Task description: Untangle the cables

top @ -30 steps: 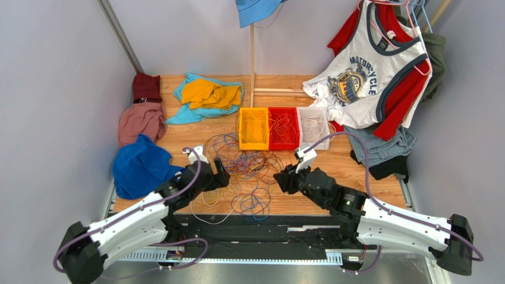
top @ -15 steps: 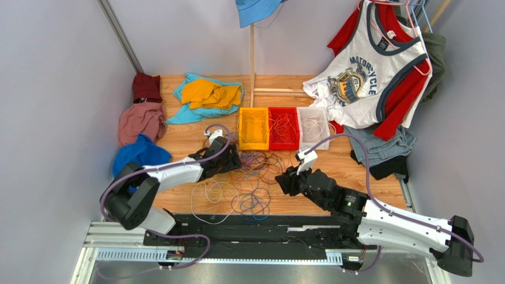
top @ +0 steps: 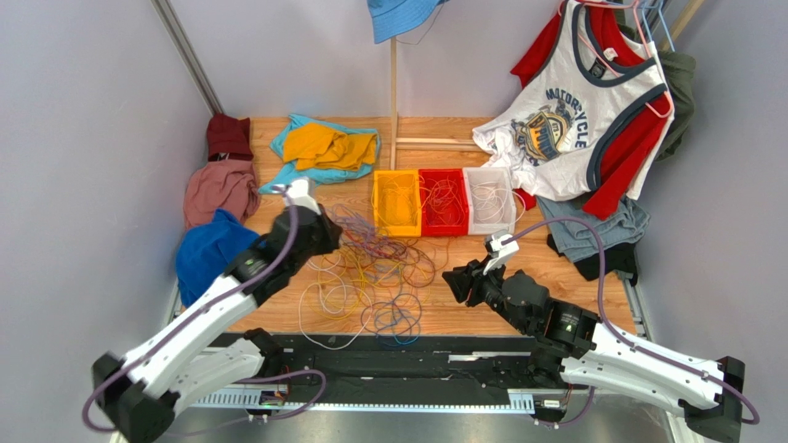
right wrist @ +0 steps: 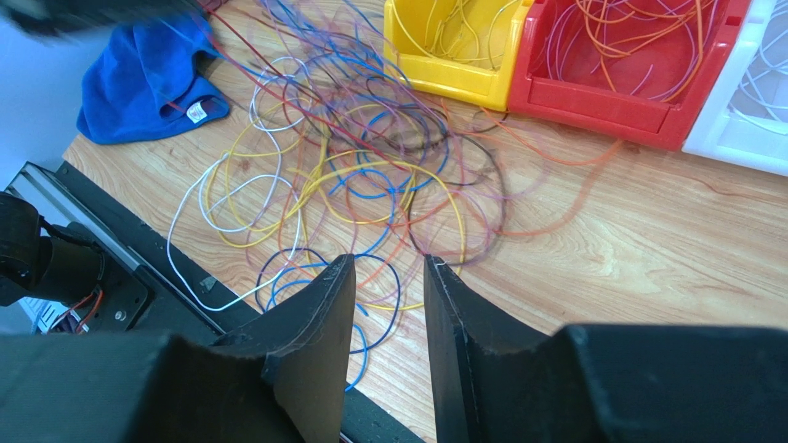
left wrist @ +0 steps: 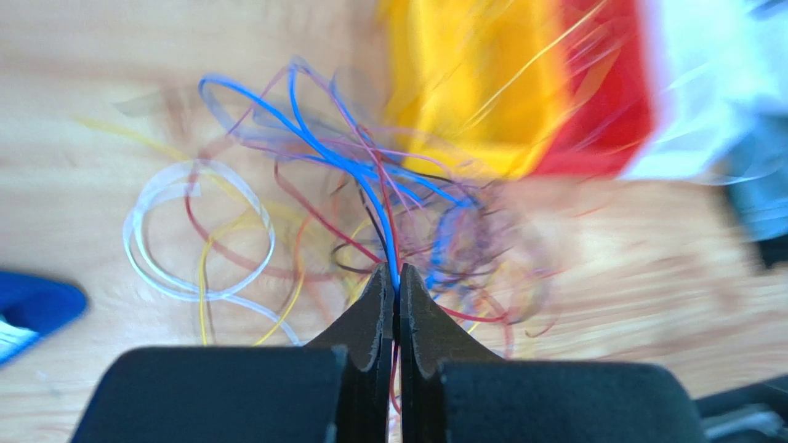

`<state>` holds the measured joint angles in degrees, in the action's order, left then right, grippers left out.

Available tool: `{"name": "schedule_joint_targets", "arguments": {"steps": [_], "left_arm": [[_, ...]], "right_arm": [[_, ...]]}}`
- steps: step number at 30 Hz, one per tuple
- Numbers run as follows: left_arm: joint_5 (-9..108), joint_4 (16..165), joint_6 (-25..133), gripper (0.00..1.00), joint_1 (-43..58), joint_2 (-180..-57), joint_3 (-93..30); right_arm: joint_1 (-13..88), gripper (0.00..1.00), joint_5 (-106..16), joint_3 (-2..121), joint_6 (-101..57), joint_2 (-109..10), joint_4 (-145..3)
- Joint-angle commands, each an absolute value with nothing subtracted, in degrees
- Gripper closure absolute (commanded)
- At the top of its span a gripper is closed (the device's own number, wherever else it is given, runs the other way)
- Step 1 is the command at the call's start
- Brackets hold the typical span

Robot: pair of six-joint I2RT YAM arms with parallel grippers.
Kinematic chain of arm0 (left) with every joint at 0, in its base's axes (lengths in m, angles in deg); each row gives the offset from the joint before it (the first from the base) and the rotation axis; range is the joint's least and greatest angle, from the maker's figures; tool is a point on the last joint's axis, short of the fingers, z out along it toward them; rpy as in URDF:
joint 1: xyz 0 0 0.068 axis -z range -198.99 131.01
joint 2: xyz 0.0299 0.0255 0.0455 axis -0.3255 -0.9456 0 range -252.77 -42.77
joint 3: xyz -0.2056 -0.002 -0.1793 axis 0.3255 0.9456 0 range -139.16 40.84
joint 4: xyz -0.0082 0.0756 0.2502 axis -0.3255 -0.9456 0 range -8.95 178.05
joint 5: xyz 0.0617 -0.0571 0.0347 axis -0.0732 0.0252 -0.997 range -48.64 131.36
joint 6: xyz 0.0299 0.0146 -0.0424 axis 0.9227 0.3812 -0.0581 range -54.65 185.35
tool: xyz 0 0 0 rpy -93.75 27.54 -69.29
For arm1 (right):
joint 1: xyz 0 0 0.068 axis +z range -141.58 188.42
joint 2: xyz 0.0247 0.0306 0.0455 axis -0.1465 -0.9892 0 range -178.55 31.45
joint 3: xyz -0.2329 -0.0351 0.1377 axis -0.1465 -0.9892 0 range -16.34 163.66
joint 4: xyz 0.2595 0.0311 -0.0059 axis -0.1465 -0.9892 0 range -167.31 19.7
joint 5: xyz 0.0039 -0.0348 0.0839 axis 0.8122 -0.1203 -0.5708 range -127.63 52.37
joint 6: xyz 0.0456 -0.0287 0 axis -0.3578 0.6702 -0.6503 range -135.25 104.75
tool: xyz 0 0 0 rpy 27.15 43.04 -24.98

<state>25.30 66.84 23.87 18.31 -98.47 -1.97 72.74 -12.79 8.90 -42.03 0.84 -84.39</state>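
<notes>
The cables (top: pixel 379 272) lie as a loose tangle of white, yellow, orange, purple, blue and red loops on the wooden table, in front of three bins. My left gripper (top: pixel 326 233) is at the tangle's left back edge. In the left wrist view the left gripper (left wrist: pixel 396 273) is shut on a few strands, a blue cable (left wrist: pixel 333 161) and a red one among them, which run taut from its tips toward the pile. My right gripper (top: pixel 462 281) hovers right of the pile. In the right wrist view the right gripper (right wrist: pixel 388 263) is open with nothing between its fingers, and the cables (right wrist: pixel 370 175) lie beyond them.
A yellow bin (top: pixel 396 221), a red bin (top: pixel 444 223) and a white bin (top: pixel 490 221) stand side by side behind the tangle, each holding some wires. A blue cloth (top: pixel 208 254) and other clothes lie at the left. More clothes hang and lie at the right.
The left gripper shut on a few strands and rose, dragging them out of the pile. The right gripper shifted slightly to the right, still open.
</notes>
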Motion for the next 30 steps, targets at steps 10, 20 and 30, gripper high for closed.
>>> {"name": "schedule_joint_targets", "arguments": {"steps": [10,20,30], "left_arm": [[37.6,54.8,34.1,1.00,18.1,-77.8,-17.4],[38.9,56.4,34.3,1.00,18.1,-75.6,-9.6],[39.8,55.4,34.8,1.00,18.1,-74.2,-8.3]], "right_arm": [[72.8,0.59,-18.7,12.0,-42.8,-7.6,-78.1],[72.8,0.55,-26.6,19.8,-39.1,-14.9,-68.8],[72.8,0.45,-28.1,30.7,-32.3,-27.4,-59.1]]}}
